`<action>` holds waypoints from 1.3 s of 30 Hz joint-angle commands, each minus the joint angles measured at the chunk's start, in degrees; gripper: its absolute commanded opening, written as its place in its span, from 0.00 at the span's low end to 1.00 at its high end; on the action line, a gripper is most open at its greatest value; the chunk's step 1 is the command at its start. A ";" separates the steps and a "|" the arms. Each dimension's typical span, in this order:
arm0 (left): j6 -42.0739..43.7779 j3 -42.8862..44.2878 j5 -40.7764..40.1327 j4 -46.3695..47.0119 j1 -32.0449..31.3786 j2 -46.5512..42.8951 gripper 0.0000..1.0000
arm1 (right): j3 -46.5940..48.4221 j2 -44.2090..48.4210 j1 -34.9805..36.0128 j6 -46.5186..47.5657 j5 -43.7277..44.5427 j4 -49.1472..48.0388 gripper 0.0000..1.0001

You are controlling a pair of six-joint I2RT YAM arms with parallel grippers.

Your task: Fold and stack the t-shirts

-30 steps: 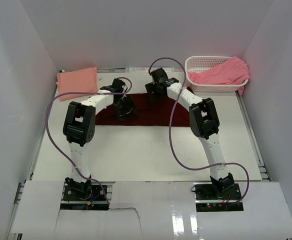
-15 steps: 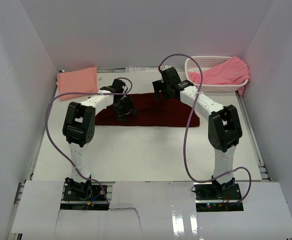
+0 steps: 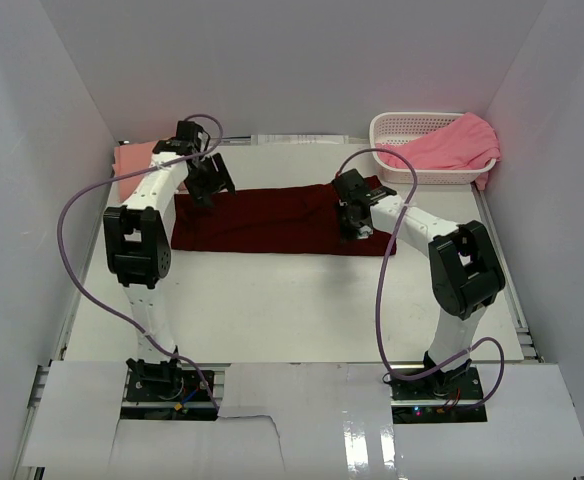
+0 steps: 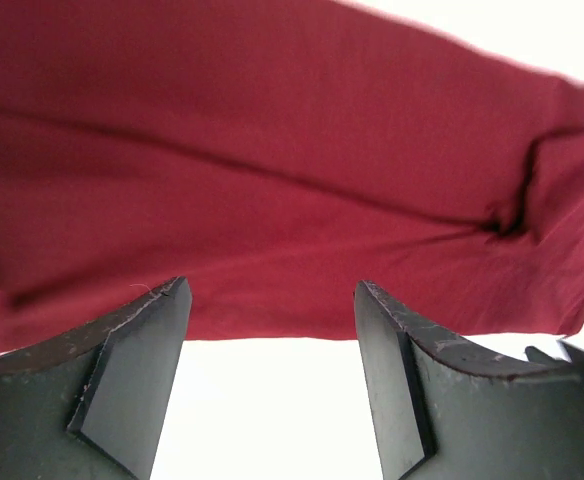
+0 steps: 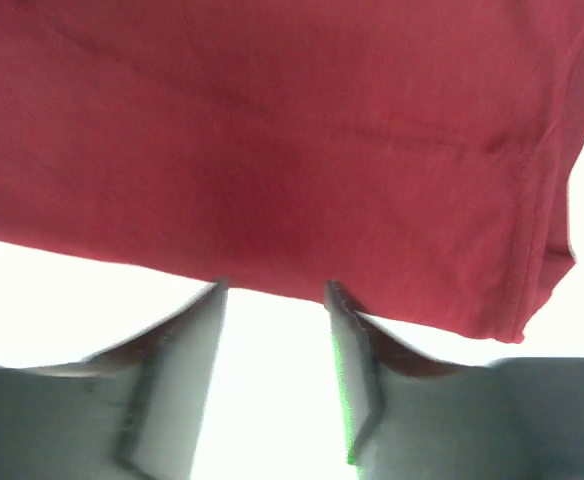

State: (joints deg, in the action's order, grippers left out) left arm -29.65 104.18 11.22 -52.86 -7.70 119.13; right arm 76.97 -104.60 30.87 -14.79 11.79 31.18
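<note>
Dark maroon cloth t-shirt point(image 3: 272, 222) lies flat on white table point(image 3: 272, 300). Left gripper point(image 4: 272, 295) wide open, empty, over shirt edge. Right gripper point(image 5: 274, 292) half-open at hem, nothing visibly pinched.

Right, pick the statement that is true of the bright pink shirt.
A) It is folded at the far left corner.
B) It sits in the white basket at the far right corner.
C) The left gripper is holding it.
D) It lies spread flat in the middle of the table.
B: the pink shirt is heaped in the white basket and spills over its right rim, while the shirt spread mid-table is the maroon shirt.
</note>
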 commanded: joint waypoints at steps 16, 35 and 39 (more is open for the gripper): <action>10.31 7.70 -12.28 0.13 -0.12 7.69 0.76 | -4.99 -0.52 -1.69 -6.39 -0.01 1.78 0.08; 9.08 5.69 -19.04 -0.22 -0.21 11.48 0.75 | 0.46 -9.66 -8.55 -6.13 -1.59 2.04 0.08; 7.68 0.16 -20.53 -0.40 -0.73 8.24 0.75 | 2.57 -11.41 -9.78 -5.69 -2.21 2.48 0.08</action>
State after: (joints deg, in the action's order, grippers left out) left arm -20.80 108.62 -6.17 -51.46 -8.23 130.78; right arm 78.39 -112.60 22.46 -20.82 8.56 33.61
